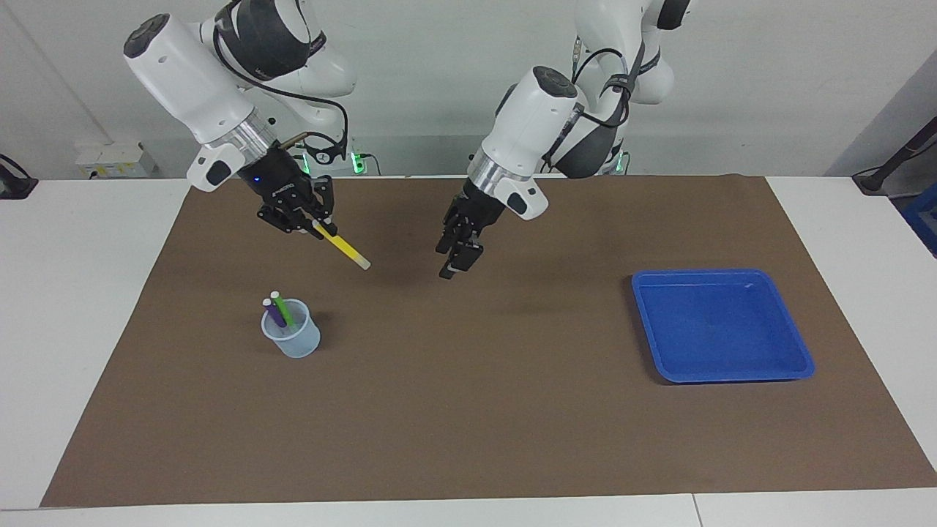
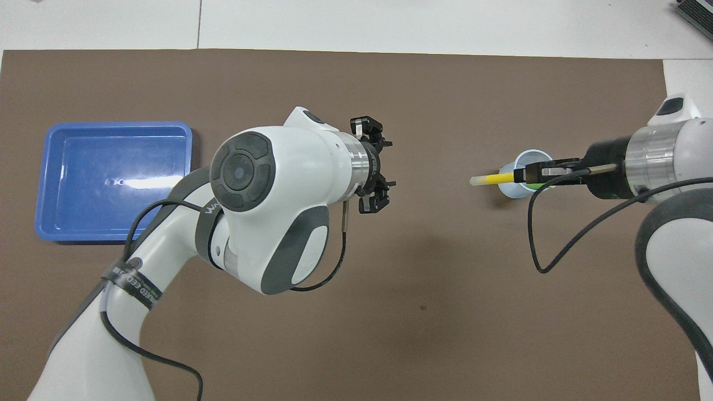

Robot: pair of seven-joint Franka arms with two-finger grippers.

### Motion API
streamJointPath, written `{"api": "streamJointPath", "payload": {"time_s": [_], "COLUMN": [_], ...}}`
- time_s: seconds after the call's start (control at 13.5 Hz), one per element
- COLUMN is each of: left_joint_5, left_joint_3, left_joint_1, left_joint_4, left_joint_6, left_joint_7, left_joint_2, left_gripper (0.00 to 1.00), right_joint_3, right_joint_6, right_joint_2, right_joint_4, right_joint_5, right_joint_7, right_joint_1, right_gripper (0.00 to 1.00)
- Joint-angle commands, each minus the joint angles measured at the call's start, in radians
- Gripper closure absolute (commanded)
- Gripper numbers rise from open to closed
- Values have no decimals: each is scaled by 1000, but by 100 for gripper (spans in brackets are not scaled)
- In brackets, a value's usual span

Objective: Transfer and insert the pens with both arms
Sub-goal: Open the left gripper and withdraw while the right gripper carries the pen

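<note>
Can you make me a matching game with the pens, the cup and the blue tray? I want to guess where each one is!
Things:
1. yellow pen
2. purple pen
3. clear cup
4. blue tray

Places or states:
A. standing in the cup beside the green pen
B. nothing in it, toward the left arm's end of the table
C. held in the air by the right gripper
D. on the brown mat, toward the right arm's end

Pairs: 1-C, 2-A, 3-D, 4-B
</note>
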Motion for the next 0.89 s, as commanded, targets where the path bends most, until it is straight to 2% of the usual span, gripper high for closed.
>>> {"api": "streamJointPath", "payload": {"time_s": [0.0,0.3,0.67,0.81], "left_joint_5": [-8,-8,-8,-6], "left_joint_3": [-1,-3,-3,0], "left_joint_1": [88,254,441,478], "left_joint_4": [-6,-3,-3,-5], "left_joint_6": [-158,-339,-441,-501], "left_joint_7": [189,504,814,981], "left_joint_2": [-39,-85,-174,-205], "left_gripper": [32,32,32,32], "right_joint_3": [9,9,9,9], "right_joint_6": [-24,4,68,93], "right_joint_2": [4,44,127,156], "right_joint_4": [9,-11,-14,-13], "right_joint_5": [-137,-258,-346,-367], "right_joint_7": [-69,-121,-120,-118], "right_joint_1": [-41,-73,-78,-77], "right_gripper": [100,100,100,100]}}
